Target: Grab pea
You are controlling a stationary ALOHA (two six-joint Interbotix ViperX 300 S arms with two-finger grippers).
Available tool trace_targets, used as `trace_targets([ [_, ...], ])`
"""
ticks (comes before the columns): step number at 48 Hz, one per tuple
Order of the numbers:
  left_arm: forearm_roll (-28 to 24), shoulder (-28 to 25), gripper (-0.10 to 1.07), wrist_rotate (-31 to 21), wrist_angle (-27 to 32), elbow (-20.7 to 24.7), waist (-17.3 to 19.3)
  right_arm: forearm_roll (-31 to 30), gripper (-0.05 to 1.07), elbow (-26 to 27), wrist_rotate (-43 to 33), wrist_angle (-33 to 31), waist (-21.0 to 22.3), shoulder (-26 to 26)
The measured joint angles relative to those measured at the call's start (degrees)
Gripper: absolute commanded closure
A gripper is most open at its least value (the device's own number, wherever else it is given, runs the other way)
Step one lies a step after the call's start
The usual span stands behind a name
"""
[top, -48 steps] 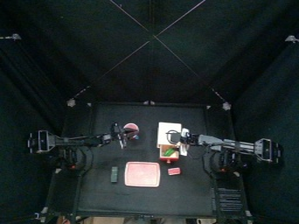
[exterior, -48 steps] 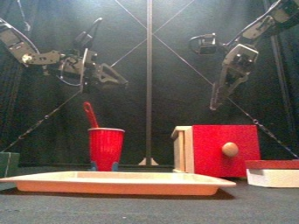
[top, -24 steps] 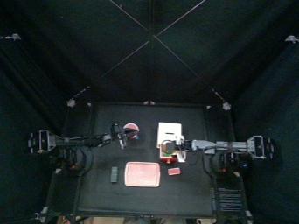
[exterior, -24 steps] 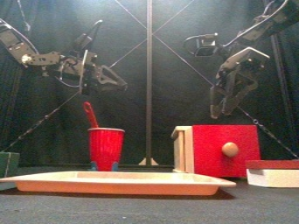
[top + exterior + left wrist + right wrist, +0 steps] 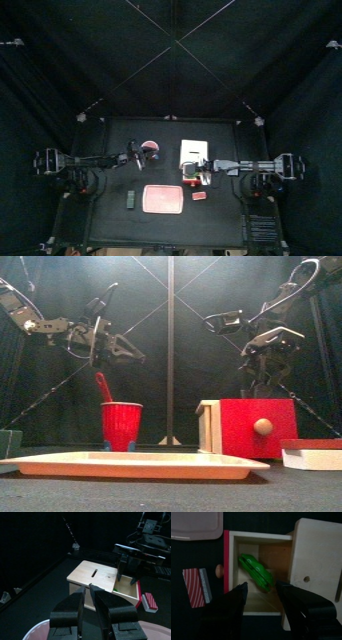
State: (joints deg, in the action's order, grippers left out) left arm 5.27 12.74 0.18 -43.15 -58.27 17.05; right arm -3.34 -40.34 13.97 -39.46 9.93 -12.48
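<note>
Non-task items on the black surface (image 5: 221,215): wooden box (image 5: 241,427) with a red drawer front and round wooden knob (image 5: 262,426), drawer (image 5: 261,577) pulled open; red cup (image 5: 122,425) standing upright left of the box with a red stick leaning in it. Pink tray (image 5: 134,464) sits at the front edge, dark green block (image 5: 130,199) just left of it and a small red piece (image 5: 199,196) just right of it in the top view. Red-and-white striped flat piece (image 5: 198,586) lies beside the drawer front; black curtains (image 5: 54,70) all round.
</note>
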Motion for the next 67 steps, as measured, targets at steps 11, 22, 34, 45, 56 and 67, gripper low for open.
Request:
trace_targets([
  [11,0.9,-1.5,0.37,0.1,0.0,0.0,0.0,5.0,0.19,2.0,8.4,-2.6,1.6,3.0],
  [22,1.1,-1.6,0.37,0.1,0.0,0.0,0.0,10.6,0.19,4.0,15.7,-5.9,3.7,6.0],
  [34,1.1,-1.6,0.37,0.1,0.0,-0.4,0.2,11.7,0.19,5.4,19.1,-6.5,5.0,7.6],
  [45,1.1,-1.6,0.37,0.1,0.0,-0.6,0.2,11.7,0.19,7.3,19.5,-7.1,5.5,10.2],
  [56,1.1,-1.6,0.37,0.1,0.0,-0.8,0.2,11.7,0.19,8.3,19.6,-7.1,5.5,11.7],
  [67,1.1,-1.7,0.37,0.1,0.0,-0.8,0.2,11.6,0.19,8.5,19.6,-6.9,5.5,12.9],
])
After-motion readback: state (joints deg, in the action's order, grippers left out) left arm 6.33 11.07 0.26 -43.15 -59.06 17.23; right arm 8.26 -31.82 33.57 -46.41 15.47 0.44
